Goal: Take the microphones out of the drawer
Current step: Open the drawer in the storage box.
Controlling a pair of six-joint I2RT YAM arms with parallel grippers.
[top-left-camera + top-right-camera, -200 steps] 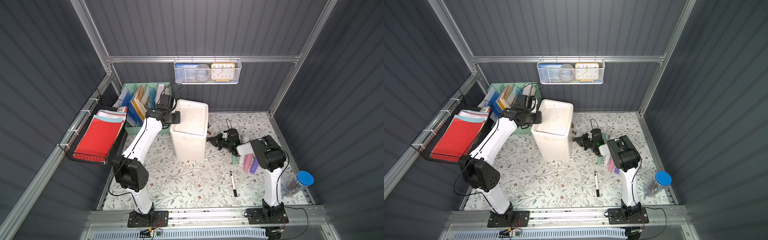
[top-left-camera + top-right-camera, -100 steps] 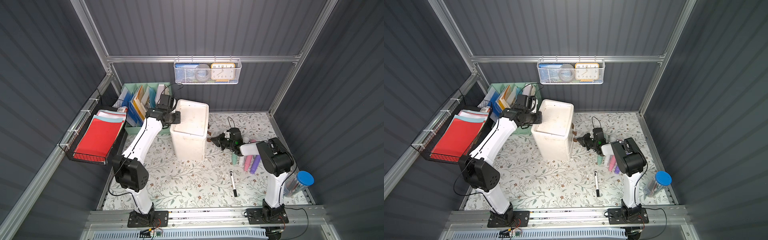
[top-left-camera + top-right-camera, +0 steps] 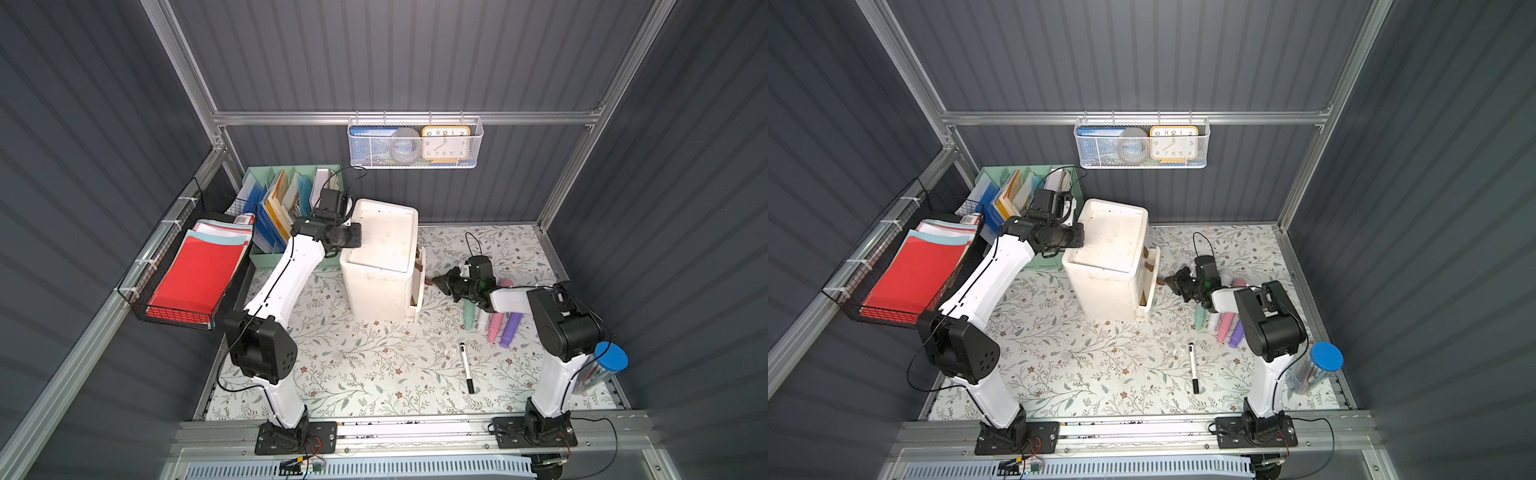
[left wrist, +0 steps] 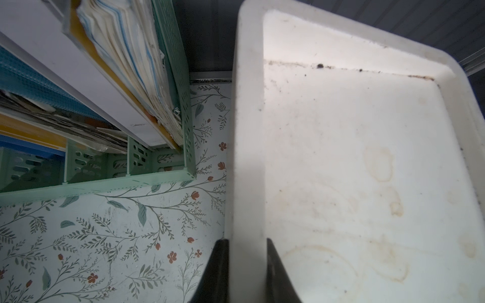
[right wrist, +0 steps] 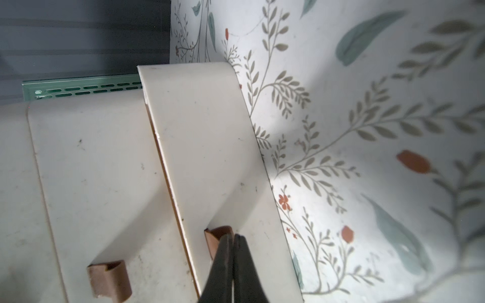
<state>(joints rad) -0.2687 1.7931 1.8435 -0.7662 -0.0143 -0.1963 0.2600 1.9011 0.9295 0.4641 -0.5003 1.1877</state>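
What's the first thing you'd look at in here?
The big white drawer box in the middle: the left gripper clamps its top rim while the right gripper pinches a brown handle on a part-open drawer. Bright red paper fills the wire basket on the left wall.

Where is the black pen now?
In both top views, the pen lies on the mat at the robot's right, near the pastel markers.

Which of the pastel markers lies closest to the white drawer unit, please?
The mint-green marker: it ends the row on the drawer unit side, while the white, pink and purple ones lie farther away.
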